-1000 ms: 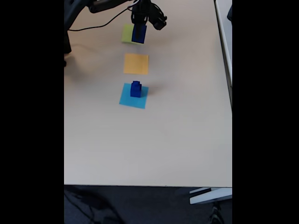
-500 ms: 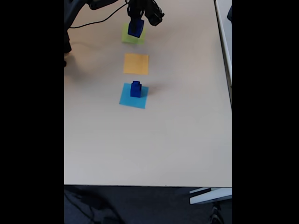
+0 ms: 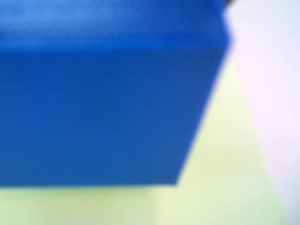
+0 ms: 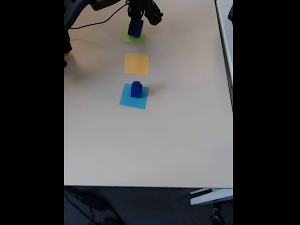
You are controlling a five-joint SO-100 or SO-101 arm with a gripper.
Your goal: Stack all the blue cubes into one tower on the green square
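Blue fills the wrist view: a big cube over the green square. From the fixed view, the gripper grips that cube at the counter's far end; two smaller stacked cubes sit nearer on the light-blue square, the orange square between.

No text, labels, brands or numbers can be read — the cubes, paper squares and table are plain.
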